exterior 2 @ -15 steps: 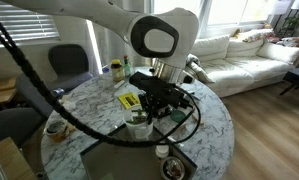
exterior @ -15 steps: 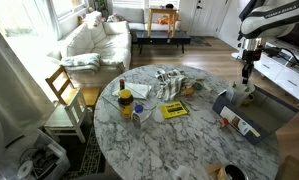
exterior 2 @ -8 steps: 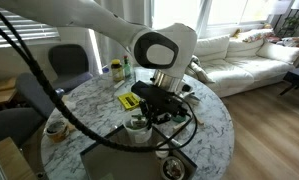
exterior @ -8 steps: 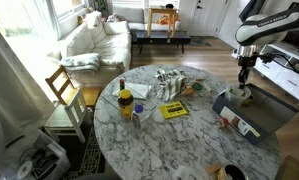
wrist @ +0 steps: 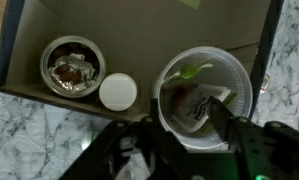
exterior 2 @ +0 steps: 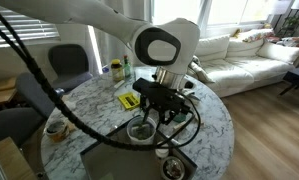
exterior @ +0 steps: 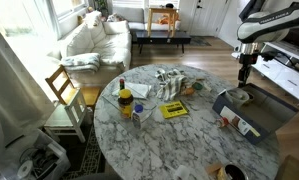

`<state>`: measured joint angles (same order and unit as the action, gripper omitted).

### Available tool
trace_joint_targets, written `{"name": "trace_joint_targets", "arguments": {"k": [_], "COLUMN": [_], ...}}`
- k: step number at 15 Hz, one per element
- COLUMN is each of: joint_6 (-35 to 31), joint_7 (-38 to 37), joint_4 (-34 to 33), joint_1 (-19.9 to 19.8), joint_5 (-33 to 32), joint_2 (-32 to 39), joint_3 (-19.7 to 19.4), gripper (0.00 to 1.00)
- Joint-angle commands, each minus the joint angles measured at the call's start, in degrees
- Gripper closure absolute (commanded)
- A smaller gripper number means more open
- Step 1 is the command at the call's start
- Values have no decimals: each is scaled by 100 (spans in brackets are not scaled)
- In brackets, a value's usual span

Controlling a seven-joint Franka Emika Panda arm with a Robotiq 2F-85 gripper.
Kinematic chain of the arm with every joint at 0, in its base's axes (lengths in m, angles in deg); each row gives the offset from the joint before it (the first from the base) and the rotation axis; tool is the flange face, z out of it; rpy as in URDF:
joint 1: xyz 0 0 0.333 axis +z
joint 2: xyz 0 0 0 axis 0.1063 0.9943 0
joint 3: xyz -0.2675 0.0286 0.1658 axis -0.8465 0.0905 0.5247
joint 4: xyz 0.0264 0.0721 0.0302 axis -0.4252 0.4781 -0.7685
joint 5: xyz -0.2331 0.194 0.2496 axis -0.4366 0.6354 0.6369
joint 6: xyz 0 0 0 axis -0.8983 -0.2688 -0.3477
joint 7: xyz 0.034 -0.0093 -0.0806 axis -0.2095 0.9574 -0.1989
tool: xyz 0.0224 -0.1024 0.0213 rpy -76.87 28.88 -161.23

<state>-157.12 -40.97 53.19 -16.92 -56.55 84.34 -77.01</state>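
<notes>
Between the fingers of the pincer (wrist: 177, 145), which are held apart with nothing gripped, the white cup (wrist: 204, 90) is seen from above; contact with its rim cannot be confirmed. The cup is stood inside a cardboard box (wrist: 129, 35), just beside a white lid (wrist: 118, 92) and near a foil-lined cup (wrist: 72, 67), on the marble table (wrist: 29, 135). The step in hand is judged a release of the cup. A retreat calls for a straight rise with the fingers clear of the wall.

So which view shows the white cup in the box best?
The wrist view: it looks straight down into the white cup, showing scraps inside. In exterior view 1 the cup is small, its inside unreadable.
</notes>
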Motion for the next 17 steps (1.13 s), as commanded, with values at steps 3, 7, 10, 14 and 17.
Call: {"name": "trace_joint_targets", "arguments": {"k": [3,7,10,14,17], "joint_6": [525,1167,1341,1296,1295], "joint_7": [-110,-196,-464,-328,-327], "joint_4": [-141,-369,-407,-559,-556], "joint_1": [9,179,348,402,387], "joint_5": [143,78,-72,26,26], "joint_2": [-856,-1590,-2092,-2096,-1999], "joint_3": [115,84,40,-19,-25], "gripper": [0,0,0,0,0]}}
